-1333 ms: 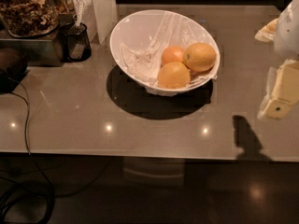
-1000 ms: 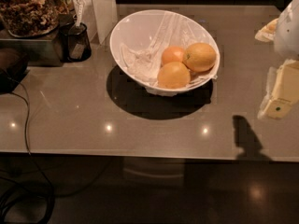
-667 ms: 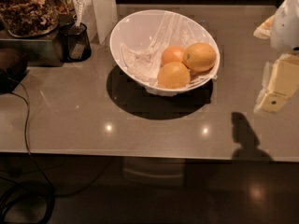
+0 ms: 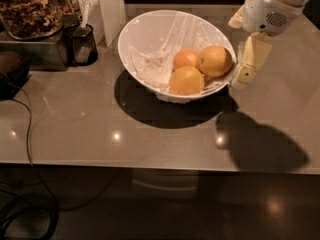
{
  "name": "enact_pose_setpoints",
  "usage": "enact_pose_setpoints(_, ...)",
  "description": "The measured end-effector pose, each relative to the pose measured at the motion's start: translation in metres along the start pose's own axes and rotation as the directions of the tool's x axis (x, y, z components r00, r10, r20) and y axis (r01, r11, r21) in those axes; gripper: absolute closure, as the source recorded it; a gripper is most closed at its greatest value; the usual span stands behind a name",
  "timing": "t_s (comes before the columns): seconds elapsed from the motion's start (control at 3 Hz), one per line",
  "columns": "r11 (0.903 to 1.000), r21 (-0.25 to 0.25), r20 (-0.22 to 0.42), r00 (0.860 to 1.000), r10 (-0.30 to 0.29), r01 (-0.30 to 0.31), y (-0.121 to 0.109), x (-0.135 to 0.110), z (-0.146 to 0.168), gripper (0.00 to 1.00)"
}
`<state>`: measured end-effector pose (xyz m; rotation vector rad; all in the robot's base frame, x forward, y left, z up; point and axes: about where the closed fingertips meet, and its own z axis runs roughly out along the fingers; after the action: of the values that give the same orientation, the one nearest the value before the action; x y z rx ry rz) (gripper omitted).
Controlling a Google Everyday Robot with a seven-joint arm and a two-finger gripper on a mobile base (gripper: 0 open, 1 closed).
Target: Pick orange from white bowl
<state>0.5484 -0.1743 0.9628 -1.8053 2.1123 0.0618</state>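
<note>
Orange (image 4: 215, 60) in white bowl (image 4: 150, 34), near rim; end effector (image 4: 246, 74) just beside, outside bowl; grip state unclear.

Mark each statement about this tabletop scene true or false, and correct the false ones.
1. The white bowl holds three fruits. True.
2. The tool is at the bowl's left side in the picture. False: it is at the bowl's right rim, close to the orange.
3. The orange lies on the table outside the bowl. False: it rests inside the bowl, on its right side.
4. A thin wrinkly liner lies in the bowl. True.
5. A dark cup stands left of the bowl. True.
</note>
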Motion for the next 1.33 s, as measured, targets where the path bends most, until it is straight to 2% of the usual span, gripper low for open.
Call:
enact_pose_setpoints(0.33,0.9999,0.014,0.021,1.0,0.003,-0.003,-0.016,-0.004,0.006,0.0)
enact_pose_setpoints(0.67,0.9995,0.019,0.025,0.999,0.024,-0.025,-0.021,0.003,0.011,0.0)
enact_pose_setpoints(1.0,0.997,0.02,0.061,0.995,0.074,-0.075,-0.038,0.009,0.027,0.0)
enact_pose_setpoints(1.33,0.997,0.018,0.061,0.995,0.074,-0.075,-0.039,0.009,0.029,0.0)
